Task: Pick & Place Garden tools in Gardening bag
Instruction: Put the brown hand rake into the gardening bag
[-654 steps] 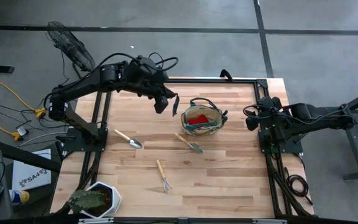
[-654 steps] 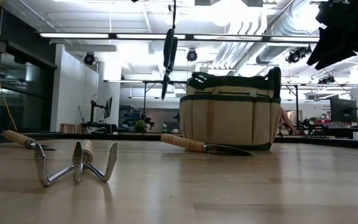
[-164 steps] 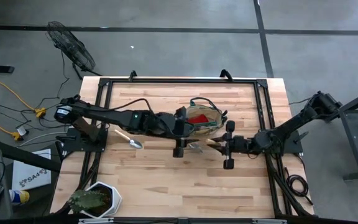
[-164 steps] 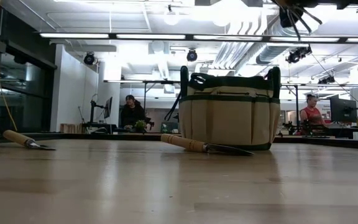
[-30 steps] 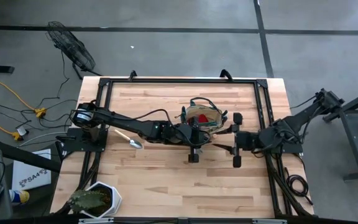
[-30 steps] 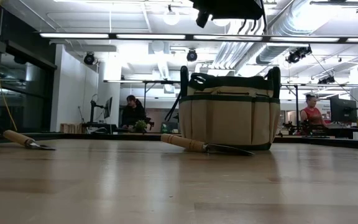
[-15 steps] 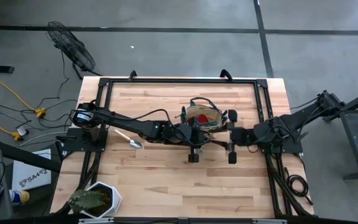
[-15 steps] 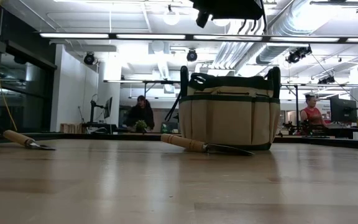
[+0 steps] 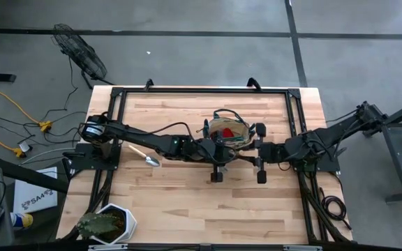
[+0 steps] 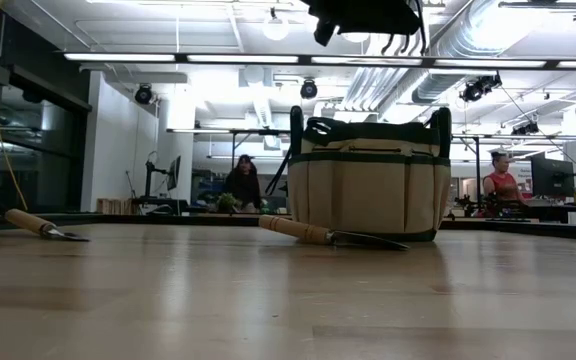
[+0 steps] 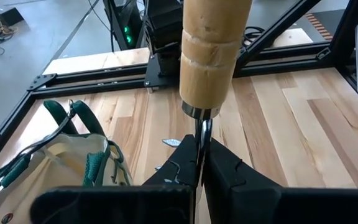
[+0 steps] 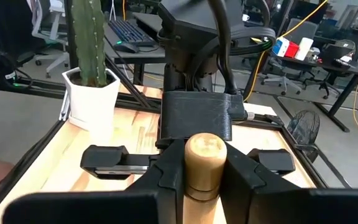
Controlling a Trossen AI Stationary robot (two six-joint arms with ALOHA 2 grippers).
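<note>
High view, looking straight down: both my arms met near the middle of the table (image 9: 187, 202). My left gripper (image 9: 218, 155) reached in from 9 o'clock and my right gripper (image 9: 258, 155) from 3 o'clock, near each other and tip to tip. The bag (image 9: 226, 132) stood just beside them at 12 o'clock, mouth open, with a red lump (image 9: 222, 130) inside.

We held the rake (image 11: 209, 56) between us, above the wood. My left jaws were pressed tight on its thin metal shank, just below the wooden handle. My right jaws were drawn in on the handle's rounded butt, one finger against each side. The tips of the rake's prongs showed just beyond my left fingers.

One trowel (image 9: 144, 155) lay on the table at 9 o'clock from my left gripper, well apart from it, beside the left arm. A second trowel (image 10: 328, 235) showed in the low view, lying flat just in front of the upright bag, blade toward 3 o'clock.

A white pot (image 9: 114, 224) with a cactus sat at the table's 7 o'clock corner, far from everything else.

Beyond the table, the low view showed two people in the room, one on each side of the bag.
</note>
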